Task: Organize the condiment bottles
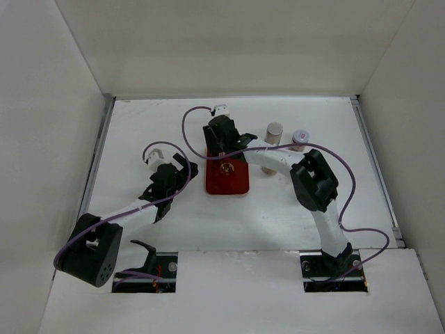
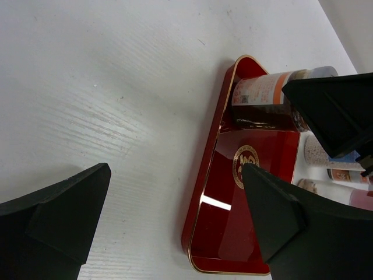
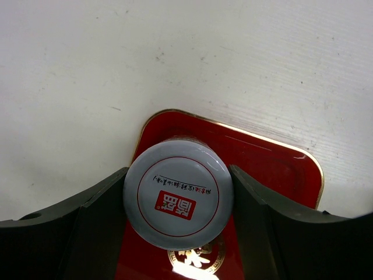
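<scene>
A white table (image 1: 139, 132) is seen from above, with two robot arms reaching in from its near edge. A flat red tray (image 1: 233, 184) with a gold rim lies near the middle of the table.

The right gripper (image 3: 178, 175) hangs over the far end of the tray. Its two black fingers (image 3: 96, 221) press on opposite sides of a held jar (image 3: 178, 201), a small spice bottle with a pale grey cap that has a red ring and a red logo. In the left wrist view this jar shows an orange and white label and dark contents. It stands upright at the tray's far end. Whether its base touches the tray cannot be told.

The left gripper (image 2: 175, 175) hovers above bare table just left of the tray, with its fingers spread wide and nothing between them.

Two more bottles stand on the table to the right of the tray's far end. One is the cream-capped jar (image 1: 274, 131). A whitish-capped jar (image 1: 300, 136) stands just beside it on the right.
</scene>
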Tool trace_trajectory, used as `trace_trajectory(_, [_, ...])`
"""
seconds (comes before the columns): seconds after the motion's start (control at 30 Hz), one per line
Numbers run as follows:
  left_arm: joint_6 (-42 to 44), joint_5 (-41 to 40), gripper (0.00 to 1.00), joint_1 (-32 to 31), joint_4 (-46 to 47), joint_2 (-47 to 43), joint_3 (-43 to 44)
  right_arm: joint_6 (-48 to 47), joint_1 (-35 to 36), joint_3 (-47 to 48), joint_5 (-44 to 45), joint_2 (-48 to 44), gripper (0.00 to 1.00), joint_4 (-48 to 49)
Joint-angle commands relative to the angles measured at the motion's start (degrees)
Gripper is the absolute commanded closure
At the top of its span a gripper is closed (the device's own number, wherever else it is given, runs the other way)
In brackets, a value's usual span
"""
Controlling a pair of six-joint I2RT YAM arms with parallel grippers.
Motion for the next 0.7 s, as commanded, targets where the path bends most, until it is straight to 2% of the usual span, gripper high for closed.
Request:
trace_trajectory(0.0, [-0.5, 0.4, 0.00, 0.1, 2.8, -1.1, -0.5, -0.2, 0.9, 4.1, 1.2, -0.6, 0.36, 5.7])
trace_trajectory(0.1, [-0.5, 0.9, 0.00, 0.3, 2.8, -1.4, -0.5, 0.1, 1.3, 3.3, 1.7, -3.1, 0.26, 5.7])
trace_trajectory(0.23, [-0.4, 0.5, 0.00, 0.3, 2.8, -2.3, -0.8, -0.6, 2.0, 0.8, 2.2, -10.7, 0.17, 5.4])
trace_trajectory(0.43, [-0.3, 0.7, 0.00, 0.7, 2.8, -3.3, -1.1, -1.6, 0.6, -7.5, 2.2, -25.9, 0.13, 5.9])
trace_trajectory(0.53, [-0.3, 1.2, 0.00, 1.0, 2.7, -2.7, -0.9, -1.8, -5.1, -14.7, 3.4, -34.1, 0.19, 6.3])
trace_trajectory(0.67, [-0.3, 1.0, 0.00, 0.5, 2.8, -2.9, -0.9, -1.5, -16.4, -23.8, 6.7, -41.3, 0.41, 5.5])
